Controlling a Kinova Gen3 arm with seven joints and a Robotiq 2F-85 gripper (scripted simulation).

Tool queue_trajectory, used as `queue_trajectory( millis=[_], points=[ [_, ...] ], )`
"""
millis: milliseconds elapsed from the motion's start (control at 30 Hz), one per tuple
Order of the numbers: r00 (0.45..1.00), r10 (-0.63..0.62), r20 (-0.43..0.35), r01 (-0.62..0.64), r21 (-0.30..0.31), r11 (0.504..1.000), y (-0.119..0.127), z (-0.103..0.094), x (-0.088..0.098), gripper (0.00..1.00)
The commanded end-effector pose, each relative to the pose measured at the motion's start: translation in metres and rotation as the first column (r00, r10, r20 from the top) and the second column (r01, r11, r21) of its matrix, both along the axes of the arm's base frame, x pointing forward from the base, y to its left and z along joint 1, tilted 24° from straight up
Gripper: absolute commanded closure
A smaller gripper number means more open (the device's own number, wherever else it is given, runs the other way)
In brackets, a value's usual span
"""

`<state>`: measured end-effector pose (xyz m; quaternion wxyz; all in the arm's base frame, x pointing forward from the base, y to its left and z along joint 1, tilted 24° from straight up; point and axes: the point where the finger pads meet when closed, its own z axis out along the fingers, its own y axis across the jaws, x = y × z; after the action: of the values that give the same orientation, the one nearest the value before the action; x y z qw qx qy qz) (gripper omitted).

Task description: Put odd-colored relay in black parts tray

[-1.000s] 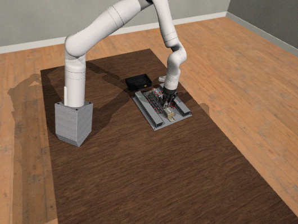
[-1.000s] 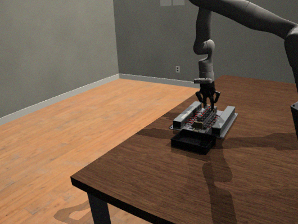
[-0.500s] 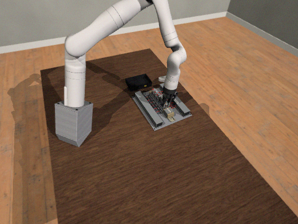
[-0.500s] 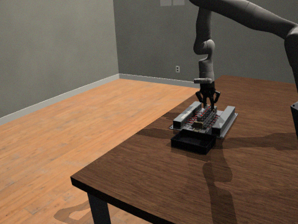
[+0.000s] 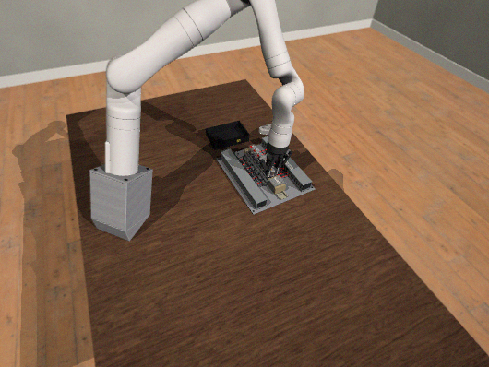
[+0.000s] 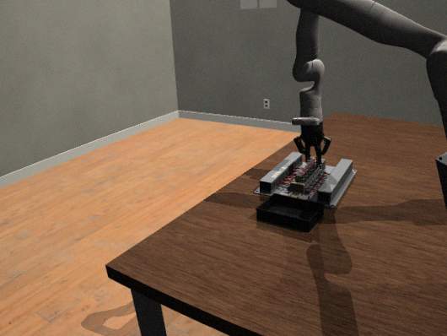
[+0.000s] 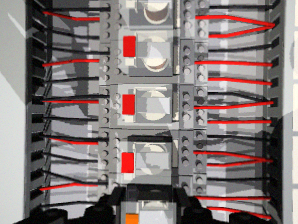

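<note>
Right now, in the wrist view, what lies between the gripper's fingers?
The relay with the orange button, its lower part cut off by the picture's edge; the wrist view shows this.

- The white jointed arm is showing no shift that can be made out in the top or exterior view.
- The black two-finger gripper is showing no readable change of place over the grey relay panel; any change between its fingers is too small to tell.
- The panel and the black rectangular open tray are showing no visible change of place.
- Any movement of the relays is too small to tell at this scale.
</note>
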<state>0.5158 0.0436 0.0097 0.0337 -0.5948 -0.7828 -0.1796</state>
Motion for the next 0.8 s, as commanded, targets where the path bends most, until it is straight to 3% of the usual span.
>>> queue_trajectory(
  millis=[0,767],
  points=[
    [1.0,-0.003,0.011,0.003,0.003,1.0,-0.0005,0.0007,0.0002,1.0],
    [0.999,-0.013,0.044,0.013,0.013,1.0,-0.0008,0.0007,-0.0008,1.0]
  ],
)
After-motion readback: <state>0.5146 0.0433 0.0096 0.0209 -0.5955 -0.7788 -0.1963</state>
